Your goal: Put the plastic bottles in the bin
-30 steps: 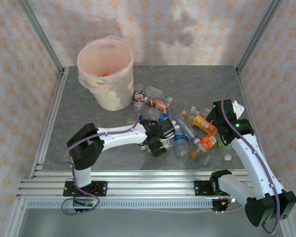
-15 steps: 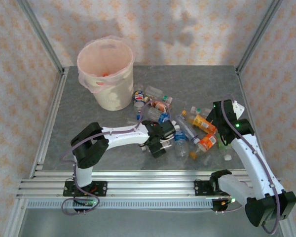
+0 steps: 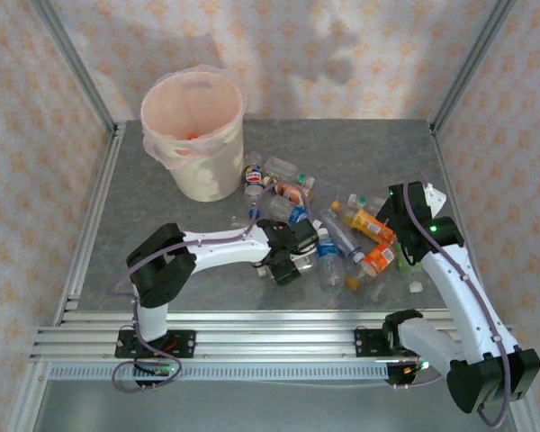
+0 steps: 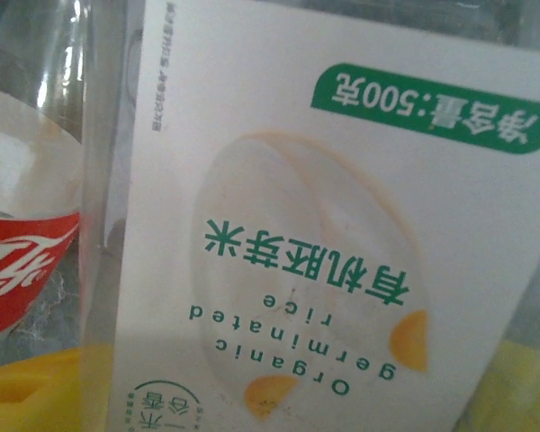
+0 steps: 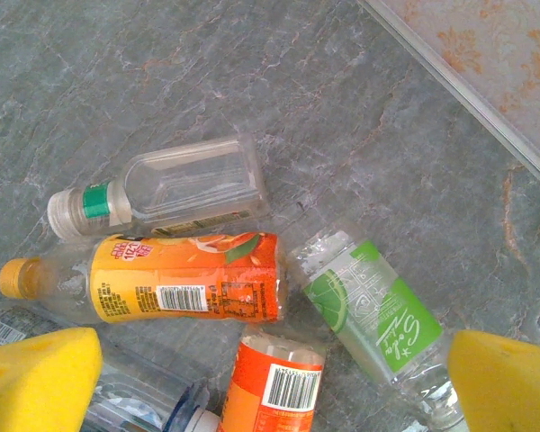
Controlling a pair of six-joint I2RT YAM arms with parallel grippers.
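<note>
Bottles of clear and amber plastic (image 3: 328, 256) lie in a loose heap on the grey stone-patterned table (image 3: 162, 207), from the middle over to the right. The large round cream plastic bin with its thin pink liner (image 3: 202, 175) stands upright at the far left, near the heap's far edge but apart from it. A small orange object (image 3: 191, 137) shows inside; I cannot tell what it is.

Left gripper (image 4: 270, 400) is down at the heap's near-left side. On my left wrist feed, a clear bottle with a white label (image 4: 306, 225), printed in green "Organic germinated rice", sits between the yellow foam pads (image 4: 22, 396), one pad at each lower corner. The pads stand wide apart. I cannot tell whether they press the bottle or merely flank it. To its left is a clear bottle with a red Coca-Cola label (image 4: 18, 261).

Right gripper (image 5: 270, 378) hangs above the heap's right side, jaws spread wide, nothing between them.

Noted on the table below it:
- a squarish clear bottle with a white cap and green band (image 5: 175, 189), lying on its side
- just beside it and roughly parallel, an orange-labelled bottle with a yellow cap (image 5: 180, 279)
- a clear bottle with a green lime label (image 5: 369, 315), lying at an angle
- a second orange-labelled bottle showing a barcode (image 5: 274, 382)
- a white-capped clear bottle (image 5: 135, 400) at lower left, partly hidden by a pad
</note>
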